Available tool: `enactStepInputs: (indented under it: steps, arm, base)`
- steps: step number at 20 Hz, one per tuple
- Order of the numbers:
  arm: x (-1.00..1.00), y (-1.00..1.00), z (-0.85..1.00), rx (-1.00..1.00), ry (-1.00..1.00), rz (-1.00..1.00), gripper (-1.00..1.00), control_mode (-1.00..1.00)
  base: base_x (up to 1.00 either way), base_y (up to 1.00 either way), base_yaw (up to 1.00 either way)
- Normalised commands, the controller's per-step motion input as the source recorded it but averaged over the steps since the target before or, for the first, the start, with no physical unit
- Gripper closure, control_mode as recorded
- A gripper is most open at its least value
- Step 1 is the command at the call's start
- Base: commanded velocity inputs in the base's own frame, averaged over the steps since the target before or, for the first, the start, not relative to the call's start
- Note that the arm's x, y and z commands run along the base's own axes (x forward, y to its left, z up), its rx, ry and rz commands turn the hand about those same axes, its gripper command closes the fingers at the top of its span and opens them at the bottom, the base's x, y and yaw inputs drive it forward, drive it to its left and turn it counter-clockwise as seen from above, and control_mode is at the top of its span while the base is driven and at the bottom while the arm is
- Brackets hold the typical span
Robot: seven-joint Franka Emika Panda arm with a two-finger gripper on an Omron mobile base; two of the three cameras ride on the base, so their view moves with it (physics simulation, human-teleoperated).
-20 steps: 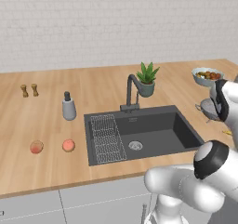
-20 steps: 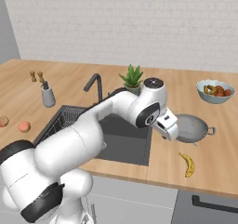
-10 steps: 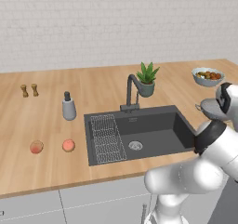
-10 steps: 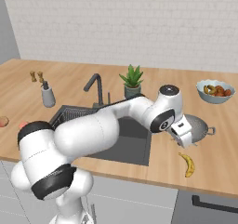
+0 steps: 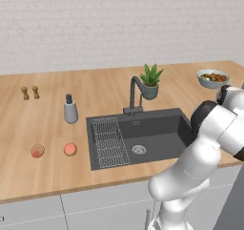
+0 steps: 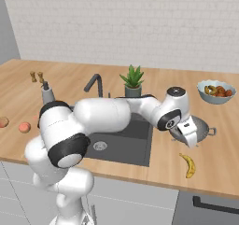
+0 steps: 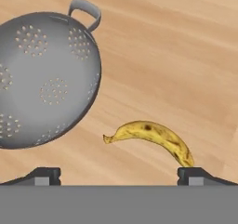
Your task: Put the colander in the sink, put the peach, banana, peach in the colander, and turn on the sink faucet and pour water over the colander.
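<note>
The silvery perforated colander [image 7: 44, 79] stands on the wooden counter right of the sink [image 5: 157, 128], its small handle pointing away. The yellow banana [image 7: 153, 135] lies close beside it on the wood. My gripper [image 7: 120, 175] hovers open over the counter between the two, with nothing between its fingertips [image 7: 44, 175]. From the right base, the gripper [image 6: 190, 140] partly hides the colander [image 6: 204, 128], and the banana [image 6: 188, 165] lies nearer the counter's front edge. Two peaches [image 5: 37, 151] [image 5: 70, 149] rest left of the sink. No water runs from the dark faucet [image 5: 135, 94].
A blue-grey bowl of fruit [image 5: 213, 78] sits at the back right. Behind the sink stands a potted plant [image 5: 151, 81]. A grey soap dispenser [image 5: 70, 109] and two small shakers [image 5: 29, 92] stand on the left. A wire rack [image 5: 109, 141] lies in the sink's left part.
The arm has swung to the right, carrying the open gripper from over the sink's right edge to above the colander and banana. Nothing on the counter has moved.
</note>
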Motion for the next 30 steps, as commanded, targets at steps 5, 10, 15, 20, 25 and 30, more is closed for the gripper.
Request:
enactStepInputs:
  steps: [5,10,15,20,25,30]
  arm:
    - [0.41,-0.23,-0.25,0.05,0.00,-0.08,-1.00,-1.00]
    - [0.31,-0.30,-0.24,0.07,0.00,-0.05,-1.00,-1.00]
    - [0.28,-0.24,-0.25,0.05,0.00,-0.04,-1.00,-1.00]
    - [0.37,-0.13,-0.17,0.04,0.00,-0.01,-1.00,-1.00]
    - [0.40,-0.01,-0.25,0.00,0.00,-0.01,-1.00,-1.00]
    - [0.15,0.00,-0.45,0.00,0.00,-0.01,-1.00,-1.00]
  base:
    - [0.00,0.00,0.00]
    - [0.00,0.00,0.00]
    - [0.00,0.00,0.00]
    - [0.00,0.00,0.00]
    - [0.00,0.00,0.00]
    - [0.00,0.00,0.00]
